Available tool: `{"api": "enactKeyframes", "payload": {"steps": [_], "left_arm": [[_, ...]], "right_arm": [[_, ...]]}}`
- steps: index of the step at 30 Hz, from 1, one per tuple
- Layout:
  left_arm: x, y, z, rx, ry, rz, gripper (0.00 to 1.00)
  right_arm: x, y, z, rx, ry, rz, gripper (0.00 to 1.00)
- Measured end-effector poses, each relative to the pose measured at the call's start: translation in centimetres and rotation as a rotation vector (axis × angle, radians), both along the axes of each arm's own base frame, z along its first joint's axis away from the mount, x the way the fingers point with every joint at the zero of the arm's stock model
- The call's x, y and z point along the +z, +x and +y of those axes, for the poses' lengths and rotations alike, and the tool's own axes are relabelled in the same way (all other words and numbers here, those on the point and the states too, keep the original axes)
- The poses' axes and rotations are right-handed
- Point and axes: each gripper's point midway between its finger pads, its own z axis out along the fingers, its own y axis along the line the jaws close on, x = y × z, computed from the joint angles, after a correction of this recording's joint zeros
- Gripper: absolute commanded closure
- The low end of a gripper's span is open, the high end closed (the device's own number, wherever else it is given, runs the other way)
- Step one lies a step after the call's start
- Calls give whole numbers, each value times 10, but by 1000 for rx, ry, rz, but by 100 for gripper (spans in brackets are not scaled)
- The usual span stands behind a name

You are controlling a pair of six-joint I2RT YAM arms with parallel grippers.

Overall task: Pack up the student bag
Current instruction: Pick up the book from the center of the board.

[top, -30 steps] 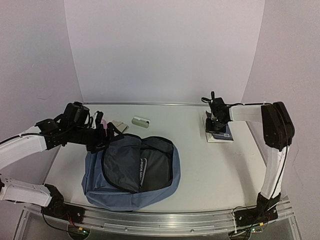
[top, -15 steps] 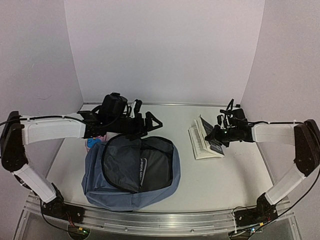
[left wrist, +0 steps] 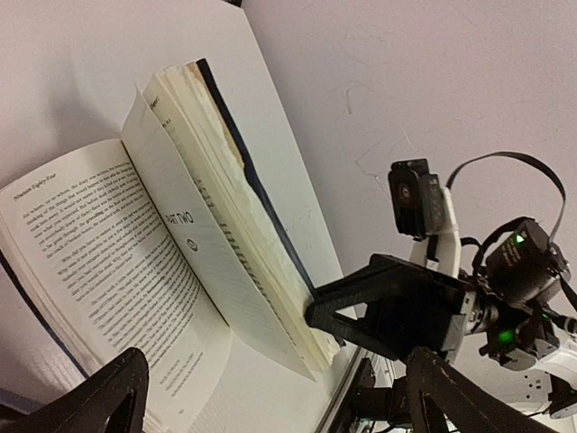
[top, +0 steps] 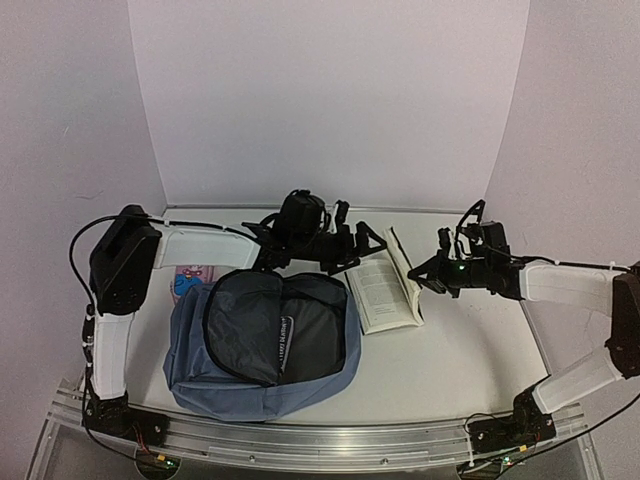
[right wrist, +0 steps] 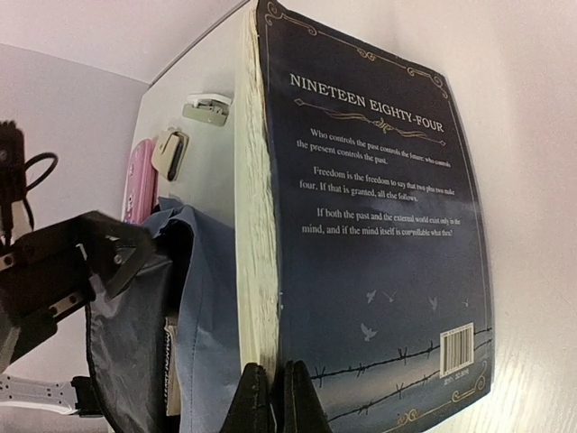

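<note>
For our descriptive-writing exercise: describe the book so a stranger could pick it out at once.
Start at the large blue backpack on the table. Just right of it lies the open paperback, one half raised. Its printed pages and dark cover titled Nineteen Eighty-Four set it apart.

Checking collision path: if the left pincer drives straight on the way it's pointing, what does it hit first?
The open book, dead ahead of the open left pincer. The right pincer, shut on the book's raised half, lies beyond it. Depth to the pages is unclear.
</note>
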Motion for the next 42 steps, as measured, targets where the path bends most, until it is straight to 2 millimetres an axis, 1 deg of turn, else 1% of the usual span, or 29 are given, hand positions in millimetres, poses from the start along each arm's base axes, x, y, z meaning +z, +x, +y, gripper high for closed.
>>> {"api": "enactKeyframes", "payload": {"steps": [3,6,10,13,17,20,23,24,25,27,28,30,31,33,36,37,40,42], "left_arm": [[-21,7,-14,-15,1,29,0],[-44,10,-23,-27,11,68,0],[-61,16,-33,-39,8,102,0],[-62,19,-41,-51,-12,107,0],[-59,19,-47,-66,-42,112,0],[-56,21,-52,-77,-60,112,0],[-58,20,-54,-81,-64,128,1],[-60,21,-54,-81,-63,130,5],[-62,20,-54,-80,-57,136,9],[-68,20,-53,-76,-44,154,27],[-71,20,-53,-70,-34,168,36],[-81,20,-50,-55,-3,196,49],[-87,20,-48,-47,15,211,57],[-96,19,-46,-35,43,238,71],[-104,20,-44,-19,65,263,88],[-106,20,-43,-15,72,269,92],[-109,19,-42,-7,79,286,99],[-109,19,-42,-8,75,286,100]], "right_arm": [[-1,-4,1,13,7,3,100],[-1,-7,2,23,11,1,100],[-2,-10,5,43,13,1,100],[-3,-14,7,61,13,1,100],[-6,-16,12,85,8,0,100],[-12,-19,20,112,4,4,100],[-20,-24,30,148,-8,12,100],[-22,-26,34,162,-14,15,95],[-24,-27,36,171,-19,17,86],[-27,-29,40,185,-27,20,70],[-27,-29,42,189,-28,23,64],[-26,-30,44,198,-32,16,53],[-25,-30,44,202,-35,12,48],[-24,-30,44,203,-42,7,40],[-17,-33,39,189,-54,2,32],[-12,-34,37,185,-58,-12,29],[6,-36,30,157,-65,-53,22],[17,-35,24,126,-72,-78,18]]}}
